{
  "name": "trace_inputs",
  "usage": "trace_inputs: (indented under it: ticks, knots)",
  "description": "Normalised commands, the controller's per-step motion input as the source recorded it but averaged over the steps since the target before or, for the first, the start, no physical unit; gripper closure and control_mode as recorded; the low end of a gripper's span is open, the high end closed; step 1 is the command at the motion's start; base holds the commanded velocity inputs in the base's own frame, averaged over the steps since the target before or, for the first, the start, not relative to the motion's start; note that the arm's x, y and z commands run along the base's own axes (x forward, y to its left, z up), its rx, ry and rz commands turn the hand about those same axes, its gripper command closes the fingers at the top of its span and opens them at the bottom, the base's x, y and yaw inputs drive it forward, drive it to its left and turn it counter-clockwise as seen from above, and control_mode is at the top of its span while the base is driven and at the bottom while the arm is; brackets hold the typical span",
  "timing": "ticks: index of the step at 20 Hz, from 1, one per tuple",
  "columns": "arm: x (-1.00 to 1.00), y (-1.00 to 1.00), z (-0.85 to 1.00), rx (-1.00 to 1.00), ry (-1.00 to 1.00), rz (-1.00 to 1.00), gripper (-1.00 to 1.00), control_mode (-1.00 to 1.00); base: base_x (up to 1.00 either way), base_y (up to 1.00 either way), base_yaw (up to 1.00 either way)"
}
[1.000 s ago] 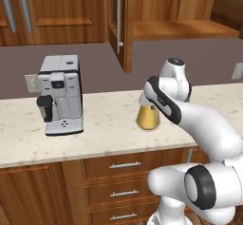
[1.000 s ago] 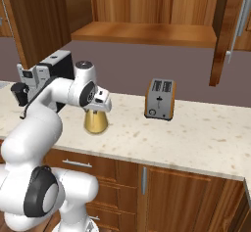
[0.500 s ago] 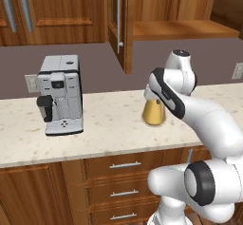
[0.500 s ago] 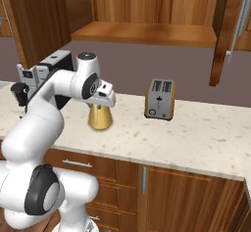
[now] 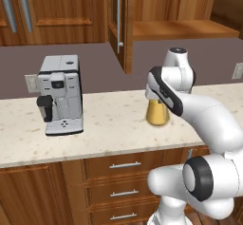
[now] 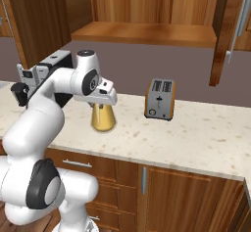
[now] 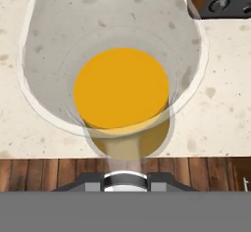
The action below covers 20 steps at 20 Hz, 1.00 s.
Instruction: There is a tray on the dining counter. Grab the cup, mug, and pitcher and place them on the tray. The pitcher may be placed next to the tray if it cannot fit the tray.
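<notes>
Pitcher (image 5: 157,113): clear glass, wide base, orange liquid; upright over the table, near the front edge, whether base touches the stone or hangs just above, cannot tell; in the hand view (image 7: 121,86) seen from straight above, orange disc ringed by glass.
End effector (image 6: 101,104): directly above the pitcher, pinching its handle; handle between the fingers.
Arm: bent over from the base, wrist pointing down at the pitcher.
Table (image 5: 109,129): beige speckled stone on brown drawer fronts with silver handles.
Coffee machine (image 5: 60,95): silver and black, well to the left of the pitcher, near the wall.
Toaster (image 6: 160,99): silver with orange sides, to the right of the pitcher, apart from it.
Cabinets (image 6: 147,6): brown wood above; one door (image 5: 122,23) standing ajar.
</notes>
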Motion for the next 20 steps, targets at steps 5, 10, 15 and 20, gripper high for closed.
trace_inputs:
  ticks: [5,10,15,20]
  knots:
    - [0.00,-0.02,0.00,0.01,0.03,0.00,1.00,-1.00,0.00,0.00,0.00]
    - [0.00,0.00,0.00,0.00,0.00,0.00,1.00,1.00,-0.21,-0.09,0.00]
    - [0.00,0.00,0.00,0.00,0.00,0.00,1.00,1.00,-0.94,-0.16,0.11]
    - [0.00,0.00,0.00,0.00,0.00,0.00,1.00,1.00,-0.81,0.13,0.57]
